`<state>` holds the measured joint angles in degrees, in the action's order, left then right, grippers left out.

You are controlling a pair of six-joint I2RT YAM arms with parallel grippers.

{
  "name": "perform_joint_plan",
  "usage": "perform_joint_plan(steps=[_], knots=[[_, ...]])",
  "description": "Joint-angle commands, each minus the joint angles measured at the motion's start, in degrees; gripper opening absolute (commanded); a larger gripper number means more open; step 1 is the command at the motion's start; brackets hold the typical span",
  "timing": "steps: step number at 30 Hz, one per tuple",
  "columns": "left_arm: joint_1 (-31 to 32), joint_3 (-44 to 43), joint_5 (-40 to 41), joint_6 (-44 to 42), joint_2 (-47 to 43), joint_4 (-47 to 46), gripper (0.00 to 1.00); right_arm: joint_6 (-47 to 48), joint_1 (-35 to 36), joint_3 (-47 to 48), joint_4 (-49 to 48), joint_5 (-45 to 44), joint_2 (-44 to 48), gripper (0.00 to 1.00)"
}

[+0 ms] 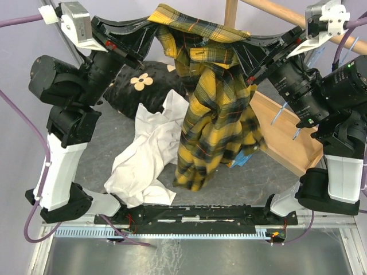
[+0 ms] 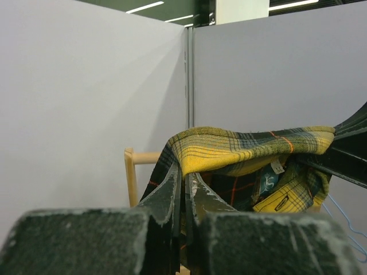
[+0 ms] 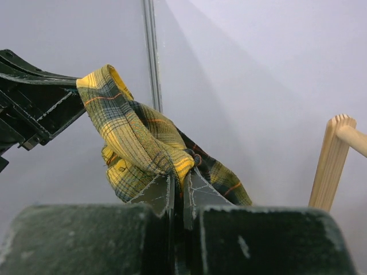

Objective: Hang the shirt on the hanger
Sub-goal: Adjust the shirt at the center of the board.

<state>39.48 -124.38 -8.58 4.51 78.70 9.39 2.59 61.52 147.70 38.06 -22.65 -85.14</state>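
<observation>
The left gripper [image 1: 152,28] is pinching the shirt [image 1: 215,114] tight, with its jaws closed on the top edge of the cloth. The right gripper [image 1: 248,39] is doing the same on the other end of that edge, its jaws squeezed shut on a bunched fold. In the left wrist view, the fingers [image 2: 172,192] are pressing together on the plaid cloth [image 2: 246,146]. In the right wrist view, the fingers [image 3: 198,192] are biting a thick roll of it [image 3: 137,143].

The shirt is hanging up in the air just left of the wooden rack [image 1: 287,143]. Its top is stretching between the two grippers and the rest is drooping down to the table [image 1: 103,149]. A thin blue wire of a hanger [image 1: 279,116] is showing over the rack's flat base. A white cloth [image 1: 146,154] is lying crumpled farther left of the rack. A black cloth with flowers [image 1: 137,86] is sitting farther left too, behind the white one.
</observation>
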Motion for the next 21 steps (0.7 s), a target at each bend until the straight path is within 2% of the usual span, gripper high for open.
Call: perform_joint_plan(steps=[1,5,10,12,15,17,19,21], knots=[[-0.55,-1.06,7.43,-1.75,-4.74,3.23,0.03,2.40,-0.16,-0.96,-6.05,0.88,2.37,0.00],[-0.56,11.84,12.75,-2.58,-12.57,6.83,0.03,1.28,-0.10,-13.64,-2.33,-2.39,5.42,0.00],[-0.50,39.37,18.51,2.07,-26.65,11.95,0.03,-5.64,-1.16,-33.89,1.37,-6.46,9.26,0.00],[-0.54,49.14,20.05,5.98,-31.05,14.05,0.03,-11.38,-3.57,-41.41,2.52,-4.37,10.18,0.00],[-0.55,61.71,21.13,14.08,-35.58,19.20,0.03,-19.26,-7.71,-53.89,2.70,4.60,10.08,0.00],[-0.54,64.78,21.90,17.65,-36.36,21.73,0.03,-21.03,-8.21,-57.93,2.26,6.65,9.65,0.01],[-0.54,68.78,23.03,21.43,-36.42,24.28,0.03,-22.59,-8.66,-63.08,1.33,8.28,9.23,0.07],[-0.53,70.99,24.11,23.04,-36.21,26.00,0.03,-23.50,-8.74,-67.10,0.42,9.30,9.22,0.20]])
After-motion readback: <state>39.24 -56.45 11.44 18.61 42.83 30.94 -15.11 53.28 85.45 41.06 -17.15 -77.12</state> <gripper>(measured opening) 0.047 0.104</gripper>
